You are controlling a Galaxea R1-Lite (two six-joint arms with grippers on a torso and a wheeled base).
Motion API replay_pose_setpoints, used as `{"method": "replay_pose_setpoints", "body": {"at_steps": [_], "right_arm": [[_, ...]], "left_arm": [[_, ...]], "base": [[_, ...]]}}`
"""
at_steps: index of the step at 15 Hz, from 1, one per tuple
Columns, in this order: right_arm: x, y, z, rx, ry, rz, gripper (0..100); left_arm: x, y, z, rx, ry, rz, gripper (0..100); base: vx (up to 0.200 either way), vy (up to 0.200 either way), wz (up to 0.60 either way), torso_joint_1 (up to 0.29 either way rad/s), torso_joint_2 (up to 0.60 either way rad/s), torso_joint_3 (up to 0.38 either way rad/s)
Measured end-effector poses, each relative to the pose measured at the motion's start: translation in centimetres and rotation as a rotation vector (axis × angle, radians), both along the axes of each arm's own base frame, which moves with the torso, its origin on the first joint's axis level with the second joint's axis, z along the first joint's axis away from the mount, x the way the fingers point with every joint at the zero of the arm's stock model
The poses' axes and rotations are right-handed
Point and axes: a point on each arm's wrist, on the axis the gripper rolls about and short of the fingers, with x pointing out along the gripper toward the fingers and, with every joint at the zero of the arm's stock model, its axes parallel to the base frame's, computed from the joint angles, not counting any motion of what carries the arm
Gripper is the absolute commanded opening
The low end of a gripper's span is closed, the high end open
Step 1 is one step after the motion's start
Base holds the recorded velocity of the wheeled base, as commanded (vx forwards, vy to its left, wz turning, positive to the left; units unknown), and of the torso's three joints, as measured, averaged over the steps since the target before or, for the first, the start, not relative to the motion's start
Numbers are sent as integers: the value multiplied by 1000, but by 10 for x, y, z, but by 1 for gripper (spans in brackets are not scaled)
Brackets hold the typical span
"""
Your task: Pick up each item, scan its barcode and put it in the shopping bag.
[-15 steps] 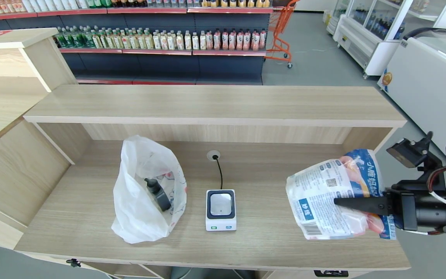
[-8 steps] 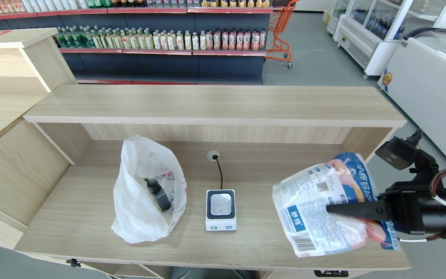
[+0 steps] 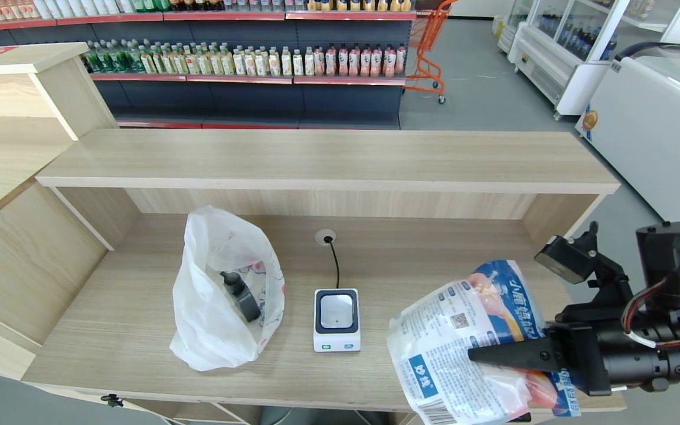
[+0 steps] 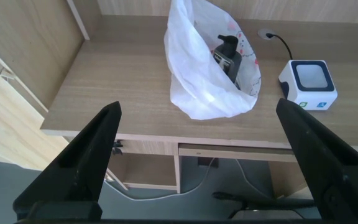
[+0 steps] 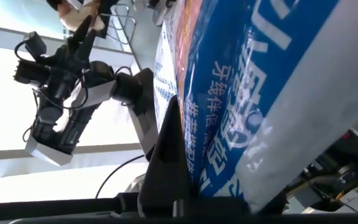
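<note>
While clenched mid-body by the right tool (image 3: 480,356), the pouch (image 3: 434,330) is judged limp, light, slippery; the left tool (image 4: 197,107) is seen released.

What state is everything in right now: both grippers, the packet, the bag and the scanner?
Right gripper: shut on the food packet.
Food packet: held tilted above the counter's front right edge, sealed, barcode corner lowest.
Left gripper: open, holding nothing.
Shopping bag: standing on the counter, mouth open.
Pump bottle: inside the bag, leaning.
Scanner: flat on the counter, window facing up, cable attached.
</note>
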Motion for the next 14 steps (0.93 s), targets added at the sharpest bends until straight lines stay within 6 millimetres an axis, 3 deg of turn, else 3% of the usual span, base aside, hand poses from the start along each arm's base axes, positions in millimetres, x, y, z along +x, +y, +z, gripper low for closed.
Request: {"method": "replay_pose_setpoints", "body": {"at_steps": [7, 14], "right_arm": [[3, 16, -4, -24, 12, 29, 0], [5, 18, -5, -29, -3, 36, 0]], "left_arm": [[0, 0, 0, 0, 0, 0, 100], [0, 0, 0, 0, 0, 0, 100]], "base": [[0, 0, 0, 0, 0, 0], [0, 0, 0, 0, 0, 0]]}}
